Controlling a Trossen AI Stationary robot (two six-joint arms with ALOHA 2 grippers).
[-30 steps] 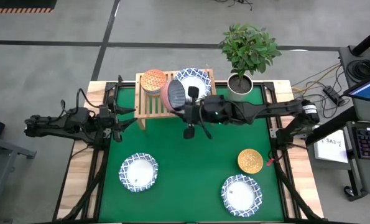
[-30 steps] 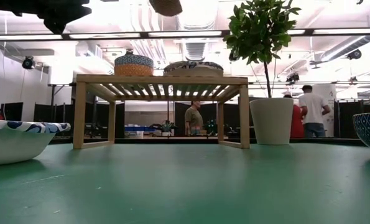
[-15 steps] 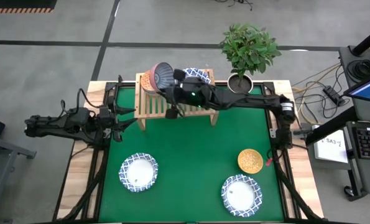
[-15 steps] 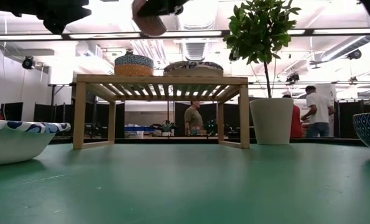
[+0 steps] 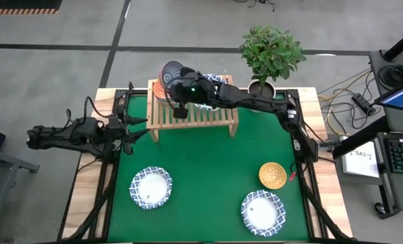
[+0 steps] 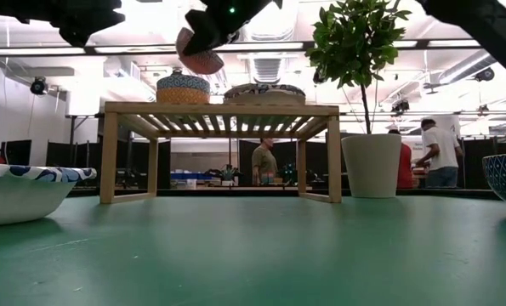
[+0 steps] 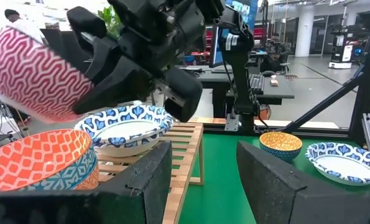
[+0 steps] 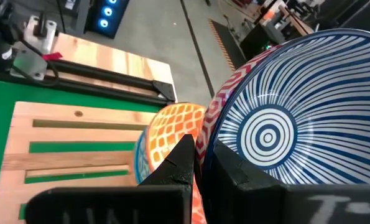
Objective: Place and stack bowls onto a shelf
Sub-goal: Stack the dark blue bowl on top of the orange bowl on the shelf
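The right gripper [image 5: 176, 85] pinched the rim of a red-patterned bowl [image 5: 170, 72], tilted, just above the orange bowl [image 7: 32, 155] on the shelf [image 5: 194, 116] (left end). Best to level it, centre it, then lower gently — releasing only once nested. The left gripper [image 5: 135, 127] waited, fingers spread.

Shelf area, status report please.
Right gripper shut on red-patterned bowl, above orange bowl on shelf. Left gripper open, waiting at table's left edge. Nothing in the way.

Green table [image 5: 208, 169] bears shelf [image 5: 194, 116], bowls [image 5: 151, 188].
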